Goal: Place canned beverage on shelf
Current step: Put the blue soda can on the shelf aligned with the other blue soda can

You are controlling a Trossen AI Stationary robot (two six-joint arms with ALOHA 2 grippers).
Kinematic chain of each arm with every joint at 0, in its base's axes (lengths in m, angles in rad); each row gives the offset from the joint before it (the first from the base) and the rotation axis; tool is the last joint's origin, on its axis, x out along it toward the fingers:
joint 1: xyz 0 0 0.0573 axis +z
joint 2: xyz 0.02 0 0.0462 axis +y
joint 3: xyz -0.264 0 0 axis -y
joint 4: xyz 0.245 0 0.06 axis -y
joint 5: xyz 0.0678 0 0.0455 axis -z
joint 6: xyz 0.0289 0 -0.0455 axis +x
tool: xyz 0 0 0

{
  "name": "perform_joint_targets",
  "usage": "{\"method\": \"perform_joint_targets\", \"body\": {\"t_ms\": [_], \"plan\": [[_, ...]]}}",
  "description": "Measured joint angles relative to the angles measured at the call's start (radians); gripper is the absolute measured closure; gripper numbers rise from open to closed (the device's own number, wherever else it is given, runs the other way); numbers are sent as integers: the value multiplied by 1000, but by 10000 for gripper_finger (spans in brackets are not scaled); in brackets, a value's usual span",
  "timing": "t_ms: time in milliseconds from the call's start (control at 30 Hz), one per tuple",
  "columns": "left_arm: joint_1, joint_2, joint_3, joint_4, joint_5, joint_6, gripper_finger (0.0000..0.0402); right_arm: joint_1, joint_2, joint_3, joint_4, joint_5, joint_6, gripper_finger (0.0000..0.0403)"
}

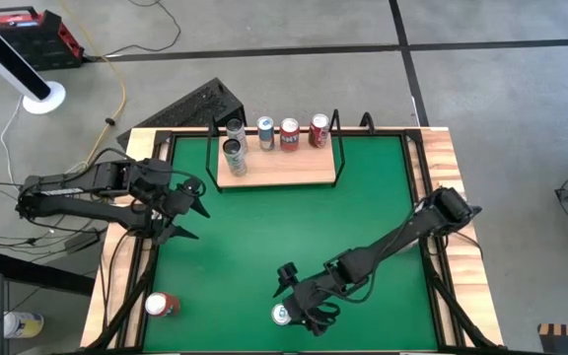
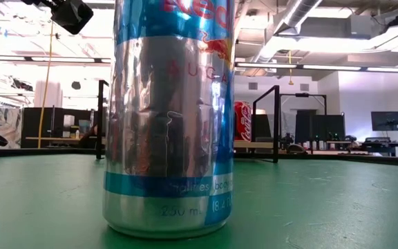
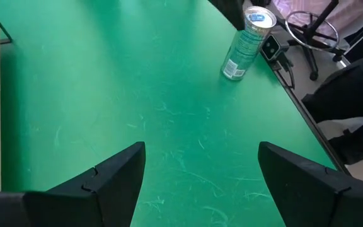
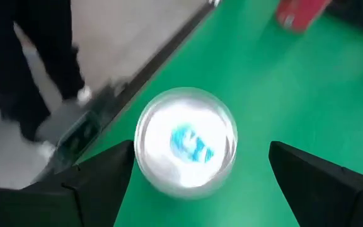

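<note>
The right gripper [image 1: 304, 314] is hovering with its fingers spread wide just above the tall silver-and-blue beverage can [image 1: 282, 315], which is standing upright near the front edge of the green-matted worktop [image 1: 264, 237]. In the right wrist view the can's round silver top [image 4: 186, 142] is sitting between the 2 dark fingers [image 4: 99, 176], untouched. The left gripper [image 1: 187, 209] is waiting over the worktop's left side, fingers parted and holding nothing. At the back, the flat light-wood shelf with thin black wire frame [image 1: 294, 170] is carrying 5 upright cans [image 1: 290, 133]. A red can [image 1: 162, 305] is standing at the front-left corner.
</note>
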Motion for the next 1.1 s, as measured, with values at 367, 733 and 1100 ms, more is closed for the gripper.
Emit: {"method": "perform_joint_targets", "body": {"t_ms": [367,733,1100], "plan": [[0,0,0,4,-18,-11,111,-7,28,4,54,-19,1,14],[0,0,0,3,-36,-11,111,2,28,4,57,-31,36,108],[0,0,0,-1,-34,-10,111,-23,-13,0,20,83,152,139]]}}
